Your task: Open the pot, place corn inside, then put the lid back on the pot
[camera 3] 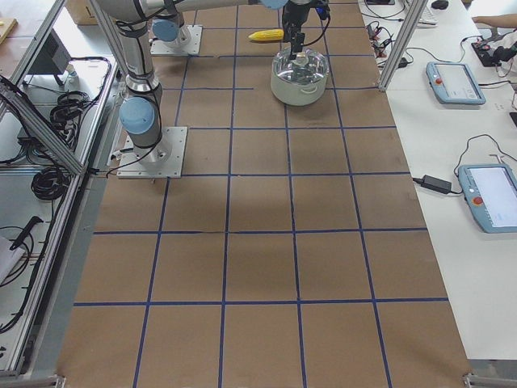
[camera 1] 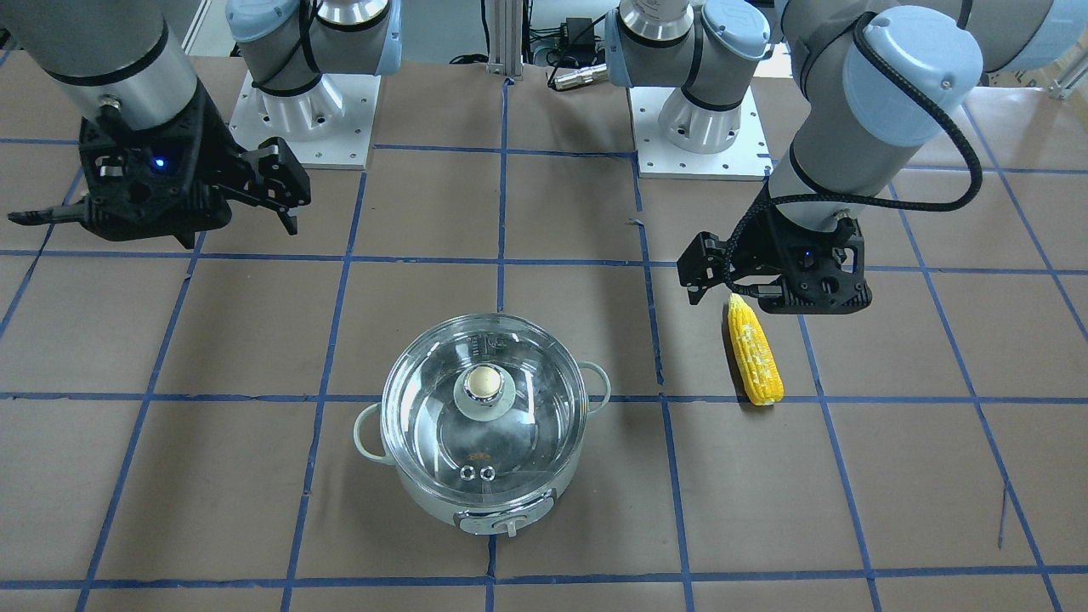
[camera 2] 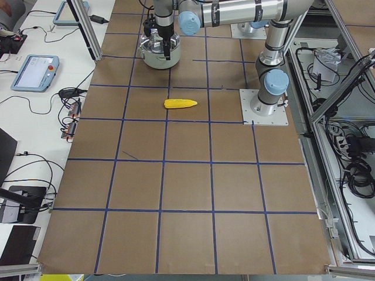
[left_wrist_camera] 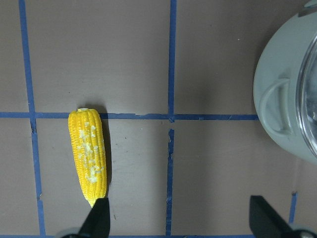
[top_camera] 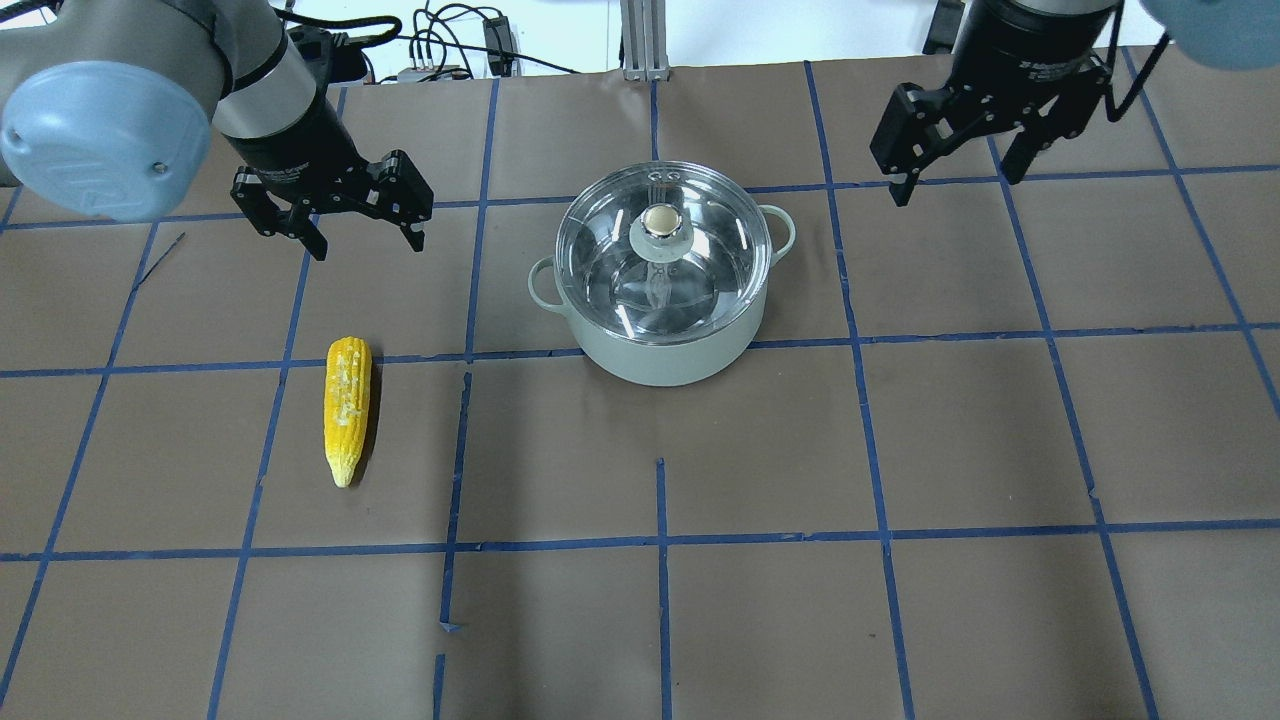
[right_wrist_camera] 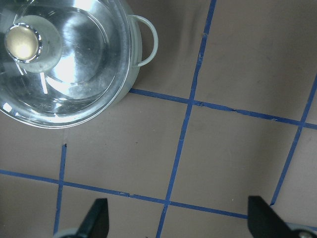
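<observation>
While the lid rests closed on the pot, we find the corn lying flat on the table, well apart on the robot's left, tapered end toward the robot. We observe the left gripper raised near the corn and the right gripper raised beyond the pot's other side. Both have jaws spread wide and grasp nothing.

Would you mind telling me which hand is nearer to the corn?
Left. The left hand hovers high up near the corn; the right hand hovers beyond the pot.
</observation>
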Motion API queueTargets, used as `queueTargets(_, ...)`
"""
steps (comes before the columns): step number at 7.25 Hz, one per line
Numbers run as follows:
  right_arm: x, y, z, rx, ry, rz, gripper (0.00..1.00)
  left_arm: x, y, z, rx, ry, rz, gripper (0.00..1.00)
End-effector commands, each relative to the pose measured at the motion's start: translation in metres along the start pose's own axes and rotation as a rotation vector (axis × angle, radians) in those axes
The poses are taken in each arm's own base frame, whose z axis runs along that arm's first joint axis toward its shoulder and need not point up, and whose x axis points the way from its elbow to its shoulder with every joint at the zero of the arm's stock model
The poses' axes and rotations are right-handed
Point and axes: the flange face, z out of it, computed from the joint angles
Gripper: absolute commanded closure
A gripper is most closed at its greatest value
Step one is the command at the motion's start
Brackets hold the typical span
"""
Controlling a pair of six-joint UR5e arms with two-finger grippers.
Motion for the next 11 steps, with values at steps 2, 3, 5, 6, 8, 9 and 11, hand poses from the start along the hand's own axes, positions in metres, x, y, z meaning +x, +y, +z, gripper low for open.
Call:
queueTargets(2, 0.003, -0.002, 0.010, 0.000, 0.004, 0.065, 0.01, -0.002, -0.001, -0.002, 0.005, 0.002, -0.004, 0.00)
queueTargets(3, 0.006, -0.003, 0.011, 0.003, 0.004, 0.073, 0.01, -0.004, -0.001, -0.001, 0.004, 0.002, -0.006, 0.00)
queueTargets(5, 0.009, -0.003, 0.011, 0.001, 0.003, 0.076, 0.01, -0.008, 0.003, 0.005, -0.008, -0.002, 0.117, 0.00)
queueTargets(6, 0.008, -0.003, 0.011, -0.001, 0.003, 0.079, 0.01, -0.008, 0.004, 0.001, 0.001, -0.001, 0.120, 0.00)
queueTargets(8, 0.009, -0.004, 0.013, 0.001, 0.000, 0.079, 0.01, -0.011, 0.001, 0.003, 0.009, -0.003, 0.120, 0.00)
queueTargets(9, 0.008, -0.005, 0.010, 0.009, -0.004, 0.067, 0.00, -0.016, -0.002, 0.003, 0.024, -0.005, 0.123, 0.00)
queueTargets(11, 0.011, -0.011, 0.003, 0.046, 0.000, 0.074, 0.00, -0.055, -0.009, 0.005, 0.034, -0.003, 0.111, 0.00)
